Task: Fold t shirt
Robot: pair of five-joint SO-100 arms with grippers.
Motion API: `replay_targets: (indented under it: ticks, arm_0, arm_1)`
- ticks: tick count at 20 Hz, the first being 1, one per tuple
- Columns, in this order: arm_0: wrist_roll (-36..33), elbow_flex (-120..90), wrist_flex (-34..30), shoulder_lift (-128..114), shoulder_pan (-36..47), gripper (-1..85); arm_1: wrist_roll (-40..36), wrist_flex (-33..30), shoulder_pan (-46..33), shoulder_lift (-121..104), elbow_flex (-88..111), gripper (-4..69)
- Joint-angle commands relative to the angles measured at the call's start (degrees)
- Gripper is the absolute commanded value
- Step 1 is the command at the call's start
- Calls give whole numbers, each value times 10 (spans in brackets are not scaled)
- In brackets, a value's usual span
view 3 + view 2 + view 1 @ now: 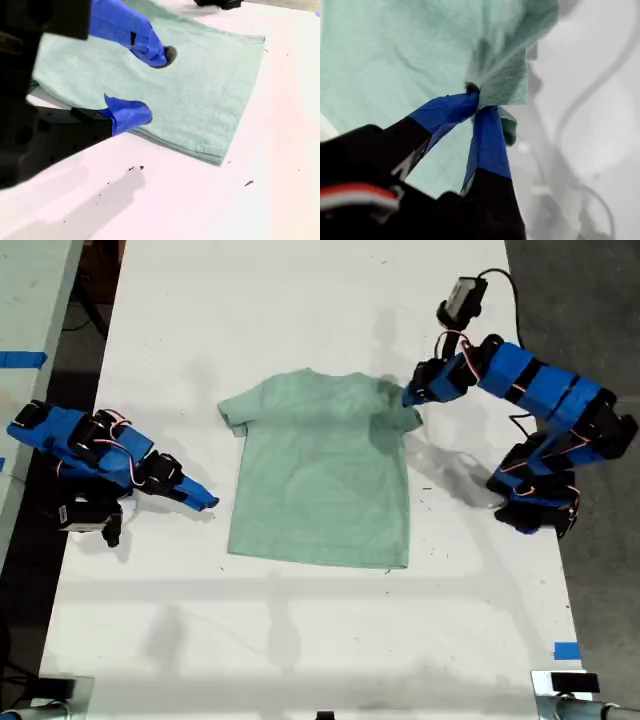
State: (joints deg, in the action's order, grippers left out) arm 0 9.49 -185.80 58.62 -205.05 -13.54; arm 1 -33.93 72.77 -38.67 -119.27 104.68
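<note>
On the exterior view's left, the second gripper (pixel 200 495) sits low over the white table (pixel 300 640), just off the edge of the t shirt (pixel 320 475) and not touching it from what that view shows. In the second wrist view the second gripper (pixel 147 85) has its blue-taped jaws spread apart, one fingertip (pixel 150 50) over the fabric and the other just beside the shirt's (pixel 200 95) side edge, nothing between them.

The shirt itself lies mostly flat in the middle of the table, pale mint green, neck toward the far end in the exterior view and hem toward the near end. The sleeve on the exterior view's left is spread out flat.

Over on the exterior view's right, the first gripper (pixel 408 397) is at the other sleeve. The first wrist view makes it pretty clear: the first gripper (pixel 479 102) has its blue tips pressed together on a bunched bit of the shirt's (pixel 395 60) sleeve fabric, which is pulled up a little and folded over. Some shadow shows blurred on the table behind it. A strip of blue tape (pixel 566 650) sits at the table's edge in the exterior view's lower right.
</note>
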Motion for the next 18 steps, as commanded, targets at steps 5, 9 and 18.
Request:
replay_targets:
  ticks: [5,9,18]
  arm_0:
    - [-4,-26,2,1,-3,151]
    - [-4,-26,2,1,-3,151]
    - [-4,-26,2,1,-3,151]
  arm_1:
    - [-66,-44,198,347,-368,10]
    - [-20,-15,237,566,-481,101]
    - [-42,122,180,267,-424,309]
